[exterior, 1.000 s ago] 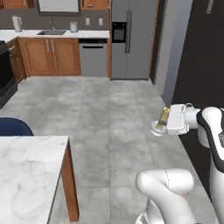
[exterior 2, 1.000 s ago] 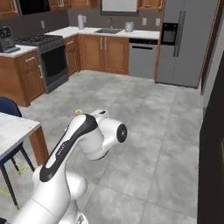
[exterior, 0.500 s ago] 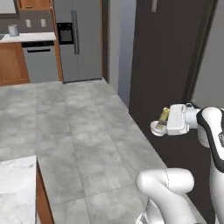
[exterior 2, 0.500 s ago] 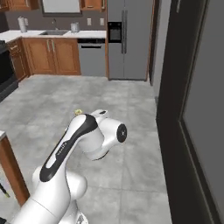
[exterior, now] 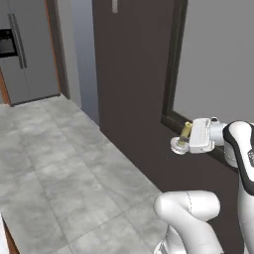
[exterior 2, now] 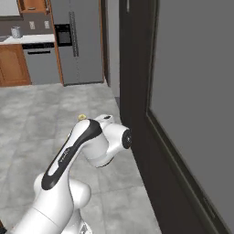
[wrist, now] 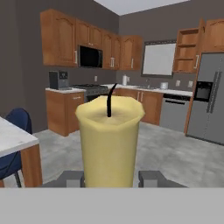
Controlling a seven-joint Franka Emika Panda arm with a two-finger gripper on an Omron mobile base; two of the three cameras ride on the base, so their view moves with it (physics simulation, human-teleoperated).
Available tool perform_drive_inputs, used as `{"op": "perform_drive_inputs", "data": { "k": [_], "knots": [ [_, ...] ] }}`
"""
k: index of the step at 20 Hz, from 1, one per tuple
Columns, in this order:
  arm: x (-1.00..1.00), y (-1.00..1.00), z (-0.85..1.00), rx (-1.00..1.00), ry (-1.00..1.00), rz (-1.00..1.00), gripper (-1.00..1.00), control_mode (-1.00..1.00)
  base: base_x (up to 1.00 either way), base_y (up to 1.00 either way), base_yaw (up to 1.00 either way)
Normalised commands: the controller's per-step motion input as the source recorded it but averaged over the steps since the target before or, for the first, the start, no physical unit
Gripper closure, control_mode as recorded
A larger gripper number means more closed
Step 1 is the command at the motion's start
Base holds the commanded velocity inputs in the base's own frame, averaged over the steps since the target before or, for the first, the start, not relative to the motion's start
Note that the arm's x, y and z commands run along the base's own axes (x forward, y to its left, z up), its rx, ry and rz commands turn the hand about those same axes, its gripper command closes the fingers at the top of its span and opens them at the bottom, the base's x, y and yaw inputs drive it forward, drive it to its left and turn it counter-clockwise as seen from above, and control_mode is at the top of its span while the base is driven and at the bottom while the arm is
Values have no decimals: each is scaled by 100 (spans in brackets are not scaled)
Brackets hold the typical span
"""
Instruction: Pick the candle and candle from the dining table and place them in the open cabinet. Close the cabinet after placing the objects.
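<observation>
Judged roughly a quarter done — one candle lifted, nothing shelved yet. Caught the dining table (wrist: 12, 136) at the far left of the hand view, just a marble corner with a blue chair (wrist: 13, 124) beside it, well apart from the load. Carried the stick candle (wrist: 109, 140) dead centre there, black wick up, clamped between the jaws low on its tan-yellow shaft. Spotted the cabinet (wrist: 187, 50) far off at the upper right, door swung open, shelves showing, just left of the refrigerator (wrist: 209, 98). Left to do, by that reckoning: cross the kitchen, set this candle on a shelf, fetch the golden spool-shaped one from the table, shelve it too, shut the door.

Posed the arm (exterior 2: 73, 151) folded close over the base. In the left base view, set the hand level at mid height on the right, pointing leftward, the candle near upright in the grasp with its silver dish base (exterior: 177, 145) hanging clear above the grey floor (exterior: 74, 173), near a dark wall (exterior: 134, 74). In the right base view, bent the elbow toward that same dark wall — the candle's yellow tip peeking just above the forearm.
</observation>
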Motion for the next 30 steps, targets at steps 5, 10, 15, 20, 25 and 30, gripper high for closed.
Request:
{"op": "perform_drive_inputs", "data": {
  "k": [5,10,15,20,25,30],
  "knots": [
    [0,0,0,0,0,0,100,100,0,0,-17],
    [0,0,0,0,0,0,100,100,30,27,1],
    [0,0,0,0,0,0,100,100,89,45,4],
    [0,0,0,0,0,0,100,100,100,51,2],
    [0,0,0,0,0,0,100,100,100,50,0],
    [0,0,0,0,0,0,100,100,100,53,0]
  ]
}}
